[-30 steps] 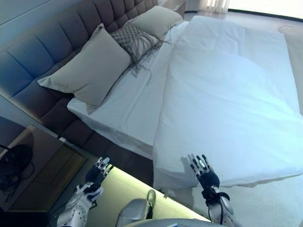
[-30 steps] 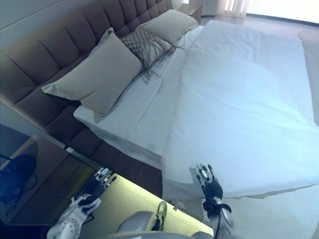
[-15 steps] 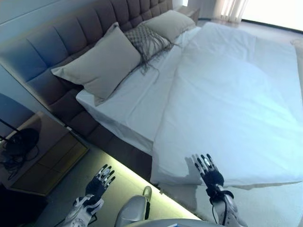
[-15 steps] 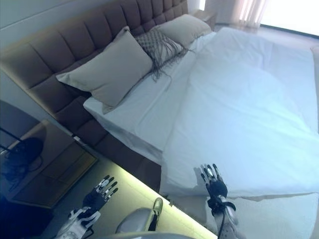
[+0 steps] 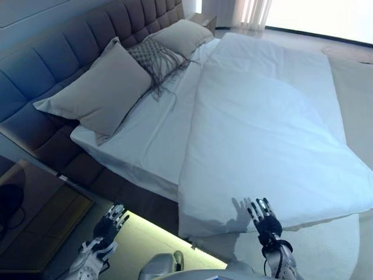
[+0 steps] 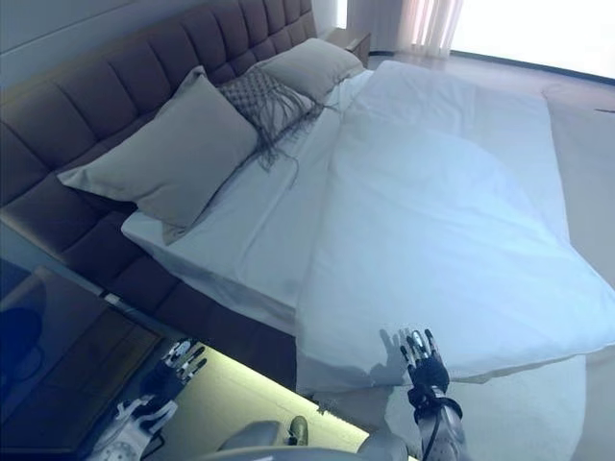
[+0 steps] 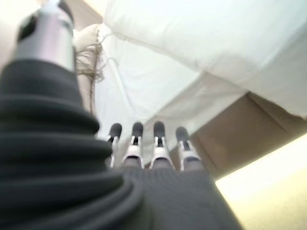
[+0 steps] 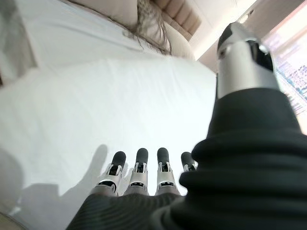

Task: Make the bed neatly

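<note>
Fingers straight and spread, the right hand [image 5: 266, 217] is held up at the near edge of the duvet [image 5: 268, 134], grasping nothing; whether the tips touch the cloth cannot be told from the left eye view. There the left hand [image 5: 108, 224] is raised with its fingers loose and empty, low beside the bed frame [image 5: 122, 189], apart from the bedding. The white duvet covers most of the bed, its near corner hanging over the side of the mattress. Between its edge and the headboard [image 5: 64, 46] a strip of white sheet [image 5: 145, 131] lies bare. A large grey pillow [image 5: 96, 87] leans on the headboard at the near end, a fringed knitted cushion [image 5: 152, 57] beside it, and a second pillow [image 5: 179, 35] beyond. A dark bedside table [image 5: 35, 207] stands by the near corner of the bed.

The right eye view shows the same layout.

In the left wrist view the fingers [image 7: 136, 136] point straight toward the bed's side, with the sheet and the duvet's overhang past them.

In the right wrist view the fingers [image 8: 141, 165] are straight, held out over the duvet's flat white surface.
</note>
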Motion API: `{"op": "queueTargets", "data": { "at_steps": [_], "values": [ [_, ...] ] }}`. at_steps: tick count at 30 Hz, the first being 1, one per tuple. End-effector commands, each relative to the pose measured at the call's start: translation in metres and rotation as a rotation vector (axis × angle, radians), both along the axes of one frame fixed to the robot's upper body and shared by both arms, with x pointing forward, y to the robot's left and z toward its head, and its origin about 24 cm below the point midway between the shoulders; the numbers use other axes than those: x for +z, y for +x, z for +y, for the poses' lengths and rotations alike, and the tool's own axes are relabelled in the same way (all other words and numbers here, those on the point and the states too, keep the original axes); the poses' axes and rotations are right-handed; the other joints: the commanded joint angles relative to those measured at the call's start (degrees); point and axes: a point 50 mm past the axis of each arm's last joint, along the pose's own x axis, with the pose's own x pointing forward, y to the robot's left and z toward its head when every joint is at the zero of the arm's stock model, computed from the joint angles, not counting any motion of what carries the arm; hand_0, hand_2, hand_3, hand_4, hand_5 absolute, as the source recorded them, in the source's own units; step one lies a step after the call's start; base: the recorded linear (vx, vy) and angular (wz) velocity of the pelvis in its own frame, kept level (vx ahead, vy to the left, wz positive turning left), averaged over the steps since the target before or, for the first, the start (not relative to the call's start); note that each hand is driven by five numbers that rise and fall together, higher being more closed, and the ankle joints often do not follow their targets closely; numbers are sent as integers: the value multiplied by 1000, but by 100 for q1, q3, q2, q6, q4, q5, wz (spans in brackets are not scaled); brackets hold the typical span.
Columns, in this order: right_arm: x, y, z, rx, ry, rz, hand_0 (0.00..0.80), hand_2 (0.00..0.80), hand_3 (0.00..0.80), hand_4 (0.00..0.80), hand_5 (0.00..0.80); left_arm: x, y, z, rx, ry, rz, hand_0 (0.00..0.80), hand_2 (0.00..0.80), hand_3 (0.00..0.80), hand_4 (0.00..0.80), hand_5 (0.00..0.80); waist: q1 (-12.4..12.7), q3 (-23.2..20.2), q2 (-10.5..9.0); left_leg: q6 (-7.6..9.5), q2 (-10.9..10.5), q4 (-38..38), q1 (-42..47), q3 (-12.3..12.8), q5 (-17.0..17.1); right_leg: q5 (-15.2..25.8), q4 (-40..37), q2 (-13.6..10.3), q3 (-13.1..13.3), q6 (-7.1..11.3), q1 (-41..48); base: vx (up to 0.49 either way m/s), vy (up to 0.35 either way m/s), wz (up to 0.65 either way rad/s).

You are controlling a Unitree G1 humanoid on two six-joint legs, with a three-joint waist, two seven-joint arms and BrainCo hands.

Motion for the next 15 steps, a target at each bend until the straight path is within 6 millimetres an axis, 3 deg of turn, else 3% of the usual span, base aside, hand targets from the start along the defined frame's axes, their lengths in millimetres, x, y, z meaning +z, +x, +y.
{"op": "queueTargets", "data": {
  "at_steps": [1,3,5,9,12,15],
  "values": [
    [17,14,-16,-45,-36,-78,0,0,0,0,0,22,23,5,-12,35,-123,0,0,0,0,0,0,67,21,-505,992,-351,394,-400,390,618,185,36,-40,14,-451,-12,-129,13],
    [19,17,-19,-41,-46,-86,0,0,0,0,0,19,19,4,10,10,-120,0,0,0,0,0,-71,94,47,-568,1106,-71,412,-406,398,544,196,104,-38,-60,-487,19,-60,14],
    [21,19,-21,-27,-67,-77,0,0,0,0,0,15,11,3,26,1,-107,0,0,0,0,0,-41,154,133,-677,1192,217,244,-590,811,494,117,234,31,-131,-401,50,64,3],
    [37,43,-30,-81,-136,-160,0,0,0,0,0,11,29,-19,15,-59,-152,0,0,0,0,0,95,371,433,-824,1360,-762,-123,-882,1288,356,226,75,-92,-63,-590,-147,302,-32],
    [40,51,-37,-197,-90,-184,0,0,0,0,0,11,42,-28,-30,-47,-158,0,0,0,0,0,39,419,372,-768,1112,-563,-225,-804,803,403,462,-385,62,94,-765,-21,240,-17],
    [32,43,-37,-223,-65,-135,0,0,0,0,0,13,39,-27,-43,-36,-137,0,0,0,0,0,51,392,275,-687,839,-253,-213,-814,489,693,424,-743,232,203,-748,147,123,9]
  ]
}}
